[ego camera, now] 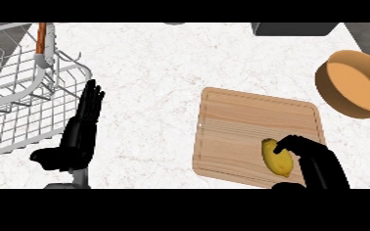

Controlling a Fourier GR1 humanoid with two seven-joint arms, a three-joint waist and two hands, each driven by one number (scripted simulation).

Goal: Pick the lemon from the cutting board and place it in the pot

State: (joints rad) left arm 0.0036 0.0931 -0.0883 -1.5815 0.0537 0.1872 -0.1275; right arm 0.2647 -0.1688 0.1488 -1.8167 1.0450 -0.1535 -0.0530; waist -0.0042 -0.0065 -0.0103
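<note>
Right hand (pixel 321 164) fingers curled onto lemon (pixel 276 159), near-right corner of cutting board (pixel 239 122); long axis runs near-to-far. Pot (pixel 347 83) lies beyond, at bench's right edge; left hand (pixel 80 132) open, well apart.

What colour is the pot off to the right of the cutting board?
Orange-tan, with a lighter inside. The pot shows at the right edge of the head view.

Counter (pixel 159 73): white, faintly marbled, and it fills the view.
Cutting board (pixel 239 122): pale wood, lying flat at lower right, turned a little.
Wire rack (pixel 36 98): white, over at the far left, cut by the edge.
Pot (pixel 347 85): tan, round, at the right edge, near the board's far corner.
Dark grey slab (pixel 292 28): top right, only partly in view.
</note>
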